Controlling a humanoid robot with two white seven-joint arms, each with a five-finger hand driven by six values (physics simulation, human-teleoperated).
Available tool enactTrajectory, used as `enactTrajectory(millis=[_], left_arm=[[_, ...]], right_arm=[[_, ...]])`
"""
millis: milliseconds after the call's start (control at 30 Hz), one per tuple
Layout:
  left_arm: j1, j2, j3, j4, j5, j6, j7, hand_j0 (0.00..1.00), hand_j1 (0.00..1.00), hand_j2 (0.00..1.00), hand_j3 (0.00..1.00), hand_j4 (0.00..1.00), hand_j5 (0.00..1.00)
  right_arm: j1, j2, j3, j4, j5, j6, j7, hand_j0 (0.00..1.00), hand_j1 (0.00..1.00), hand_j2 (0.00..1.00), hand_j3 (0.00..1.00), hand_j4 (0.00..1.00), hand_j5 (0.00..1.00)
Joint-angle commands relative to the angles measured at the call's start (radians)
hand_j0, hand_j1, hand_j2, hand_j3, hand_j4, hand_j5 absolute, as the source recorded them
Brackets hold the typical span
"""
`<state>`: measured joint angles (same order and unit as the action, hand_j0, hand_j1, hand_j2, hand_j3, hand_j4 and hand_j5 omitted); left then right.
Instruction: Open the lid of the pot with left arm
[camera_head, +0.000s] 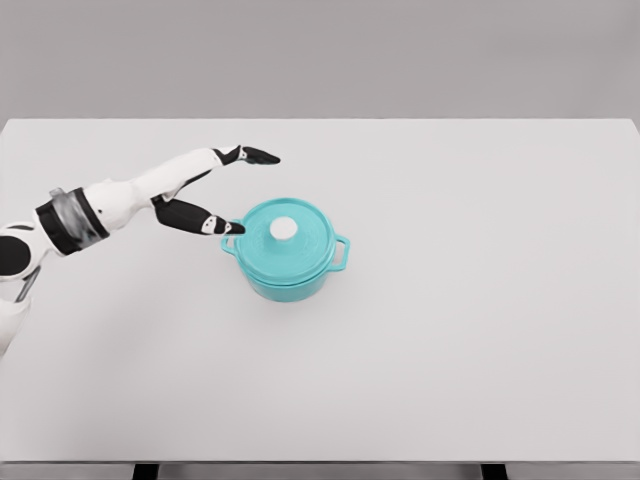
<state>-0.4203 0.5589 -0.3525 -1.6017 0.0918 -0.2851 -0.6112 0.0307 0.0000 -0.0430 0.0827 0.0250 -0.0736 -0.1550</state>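
A teal pot with two side handles stands a little left of the table's middle. Its teal lid sits closed on it, with a white knob on top. My left hand comes in from the left and hangs just left of the pot, fingers spread wide. Its thumb tip is close to the pot's left handle and the lid's rim; the long fingers point right, behind the pot and apart from it. The hand holds nothing. The right arm is out of view.
The white table stretches wide to the right and front of the pot. Its front edge runs along the bottom of the view, with a grey wall behind.
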Motion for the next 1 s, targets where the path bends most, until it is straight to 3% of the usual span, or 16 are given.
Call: enactTrajectory(millis=[0,267,500,967], left_arm=[[0.0,0.004,-0.026,-0.006,0.006,0.012,0.0,0.75,0.75,0.75,0.75,0.75,0.75],[-0.012,0.009,-0.085,-0.006,-0.014,0.014,0.0,0.74,0.74,0.74,0.74,0.74,0.74],[-0.012,0.007,-0.094,-0.015,-0.035,0.012,0.0,0.74,0.74,0.74,0.74,0.74,0.74],[-0.011,-0.023,-0.083,-0.015,-0.21,0.001,0.0,0.74,0.74,0.74,0.74,0.74,0.74]], right_arm=[[0.0,0.0,0.0,0.0,0.0,0.0,0.0,1.0,1.0,1.0,1.0,1.0,1.0],[0.0,0.0,0.0,0.0,0.0,0.0,0.0,1.0,1.0,1.0,1.0,1.0,1.0],[0.0,0.0,0.0,0.0,0.0,0.0,0.0,1.0,1.0,1.0,1.0,1.0,1.0],[0.0,0.0,0.0,0.0,0.0,0.0,0.0,1.0,1.0,1.0,1.0,1.0,1.0]])
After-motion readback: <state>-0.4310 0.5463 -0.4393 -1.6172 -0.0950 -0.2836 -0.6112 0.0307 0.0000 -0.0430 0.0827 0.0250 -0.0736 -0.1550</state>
